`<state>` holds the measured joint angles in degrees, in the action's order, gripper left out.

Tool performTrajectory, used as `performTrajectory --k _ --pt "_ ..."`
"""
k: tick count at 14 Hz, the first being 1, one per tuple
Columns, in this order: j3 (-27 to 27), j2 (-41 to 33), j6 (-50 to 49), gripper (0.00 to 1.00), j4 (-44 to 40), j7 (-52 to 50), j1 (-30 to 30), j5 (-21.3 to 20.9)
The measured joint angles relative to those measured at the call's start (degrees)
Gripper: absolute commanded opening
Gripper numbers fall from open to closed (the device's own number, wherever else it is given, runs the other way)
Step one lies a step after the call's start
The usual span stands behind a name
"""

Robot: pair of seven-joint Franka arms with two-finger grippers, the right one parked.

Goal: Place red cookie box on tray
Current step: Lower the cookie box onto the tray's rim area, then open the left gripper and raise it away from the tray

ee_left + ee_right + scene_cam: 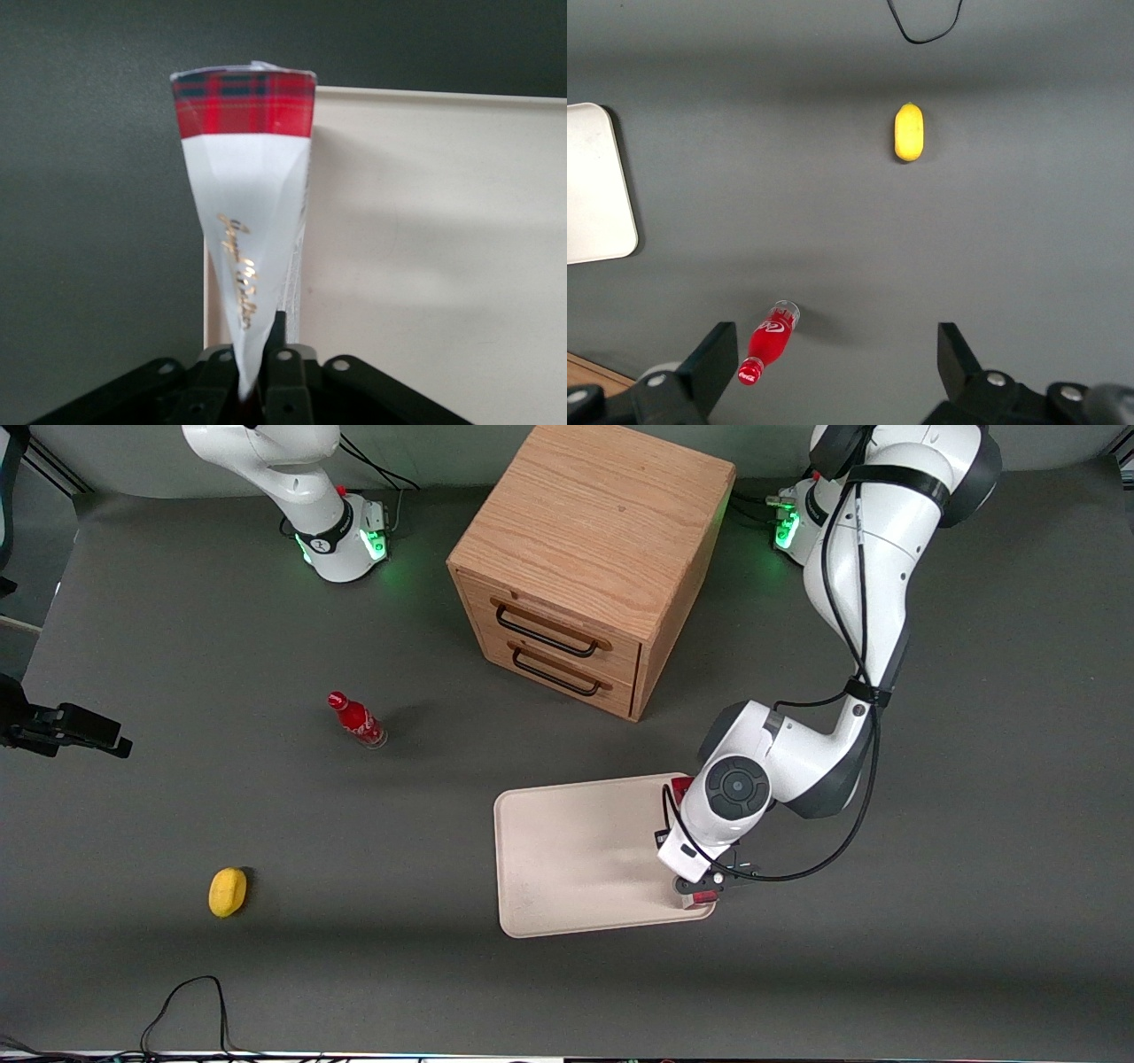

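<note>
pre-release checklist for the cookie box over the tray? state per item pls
1. Gripper shut on the red cookie box: ok.
2. Box over the tray: ok, it hangs just inside the edge toward the working arm's end.
3. Box resting on the tray: cannot tell.
4. Tray bare where the box goes: ok.
5. Bottle and lemon well apart from the tray: ok.

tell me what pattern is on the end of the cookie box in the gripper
Red tartan plaid with dark stripes, on the red cookie box held by the gripper; left wrist view shows it best.
</note>
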<state>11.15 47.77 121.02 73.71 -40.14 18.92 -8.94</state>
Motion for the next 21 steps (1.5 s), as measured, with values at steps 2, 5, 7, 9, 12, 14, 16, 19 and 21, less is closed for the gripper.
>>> performTrajectory --k 2,5,7,9,12,14,16,19,21 --pt "-0.1 0.1 0.5 1.00 0.0 0.0 0.1 -0.4" --pt "-0.1 0.1 1.4 1.00 0.0 -0.1 0.3 -1.0" --pt "-0.6 -0.9 1.7 1.00 -0.2 -0.1 0.2 -1.0" --pt "-1.8 -4.6 1.3 1.00 0.5 -0.1 -1.3 -0.7" --pt "-5.1 -14.7 -1.2 1.00 5.6 4.0 -5.7 2.1" --pt "-7.8 -22.1 -7.5 1.00 8.5 12.2 -9.1 4.0" --pt "-9.5 -29.0 -15.0 1.00 9.9 20.3 -12.3 4.9" --pt "-10.2 -39.5 -20.5 1.00 14.4 25.9 -15.8 7.9" --pt "-10.3 -46.3 -21.1 1.00 19.2 29.3 -17.6 9.1"
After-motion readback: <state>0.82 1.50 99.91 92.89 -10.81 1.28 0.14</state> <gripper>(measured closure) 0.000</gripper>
